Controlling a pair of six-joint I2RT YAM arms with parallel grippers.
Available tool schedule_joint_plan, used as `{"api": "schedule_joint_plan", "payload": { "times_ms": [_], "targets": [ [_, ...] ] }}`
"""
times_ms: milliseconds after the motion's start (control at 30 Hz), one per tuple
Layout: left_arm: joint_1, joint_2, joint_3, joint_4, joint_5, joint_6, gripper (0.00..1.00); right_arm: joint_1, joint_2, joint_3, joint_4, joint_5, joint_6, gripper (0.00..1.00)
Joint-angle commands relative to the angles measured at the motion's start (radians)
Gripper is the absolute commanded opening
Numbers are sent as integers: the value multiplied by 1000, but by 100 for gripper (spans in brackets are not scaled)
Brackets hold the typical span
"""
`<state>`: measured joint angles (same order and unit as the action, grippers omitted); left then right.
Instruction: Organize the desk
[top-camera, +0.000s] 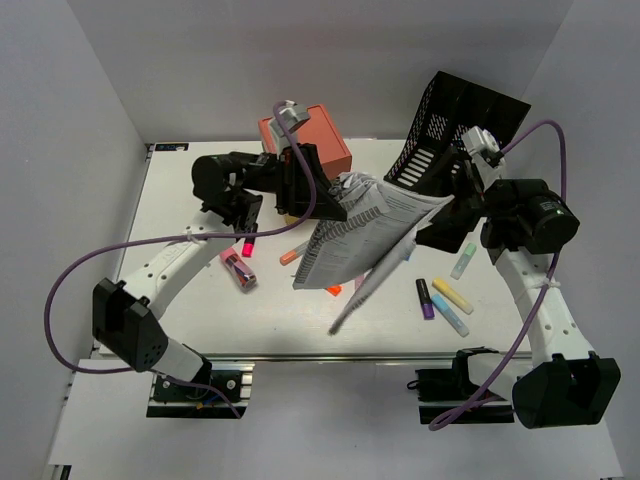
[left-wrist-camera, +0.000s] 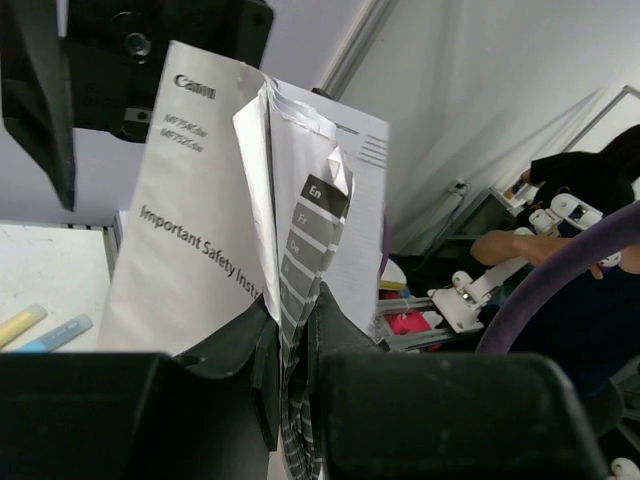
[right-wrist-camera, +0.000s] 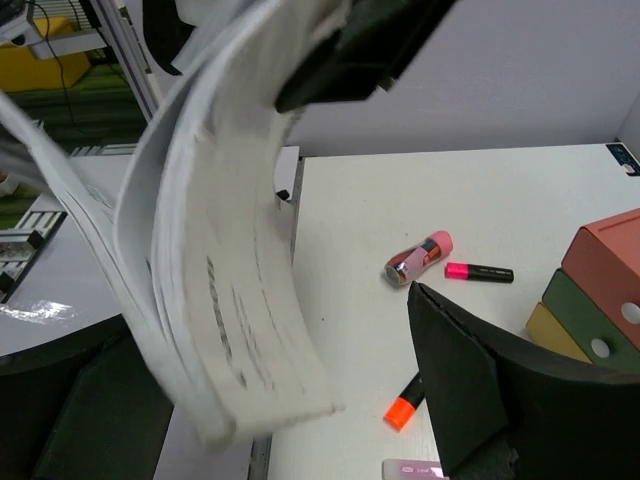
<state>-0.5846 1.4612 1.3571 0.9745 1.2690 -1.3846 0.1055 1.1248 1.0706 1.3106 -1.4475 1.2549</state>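
My left gripper (left-wrist-camera: 295, 340) is shut on a bundle of white paper manuals (left-wrist-camera: 200, 230) and holds it in the air over the middle of the desk (top-camera: 385, 322). In the top view the manuals (top-camera: 365, 235) sag to the right from the left gripper (top-camera: 322, 195). My right gripper (top-camera: 445, 215) stands open at the bundle's right edge. In the right wrist view the drooping pages (right-wrist-camera: 230, 290) hang between its wide-apart fingers (right-wrist-camera: 470, 390), not clamped.
A red-topped drawer unit (top-camera: 305, 140) stands at the back, and a black mesh tray (top-camera: 455, 125) leans tilted at the back right. Loose highlighters lie on the desk: pink (top-camera: 247, 243), orange (top-camera: 293, 253), purple (top-camera: 425, 298), yellow (top-camera: 452, 295), green (top-camera: 465, 260). A pink cylinder (top-camera: 238, 268) lies on the left.
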Motion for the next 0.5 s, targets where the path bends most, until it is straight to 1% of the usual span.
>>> {"api": "schedule_joint_plan", "payload": {
  "times_ms": [0,67,133,167,233,267,300,333,367,433,467],
  "targets": [
    [-15,28,56,61,-33,-41,0,22,-29,48,579,13,6,89],
    [-24,48,71,59,-30,-36,0,31,-39,49,579,19,12,88],
    [-24,60,76,58,-31,-31,0,34,-54,42,579,21,14,83],
    [-24,65,76,59,-31,-27,0,40,-62,28,579,24,11,73],
    [-24,71,77,58,-34,-19,0,37,-76,14,579,24,8,59],
    [-24,79,80,53,-34,-18,0,40,-79,2,579,24,6,43],
    [-24,83,83,49,-34,-13,0,40,-83,-4,578,21,6,35],
    [-24,85,86,40,-33,4,0,39,-85,-8,575,18,6,32],
    [-24,91,95,21,-33,10,0,39,-86,-9,567,6,5,25],
    [-24,96,109,-5,-30,38,0,39,-88,-9,547,-19,1,22],
    [-24,96,115,-19,-28,42,0,39,-88,-9,538,-27,0,18]
  ]
}}
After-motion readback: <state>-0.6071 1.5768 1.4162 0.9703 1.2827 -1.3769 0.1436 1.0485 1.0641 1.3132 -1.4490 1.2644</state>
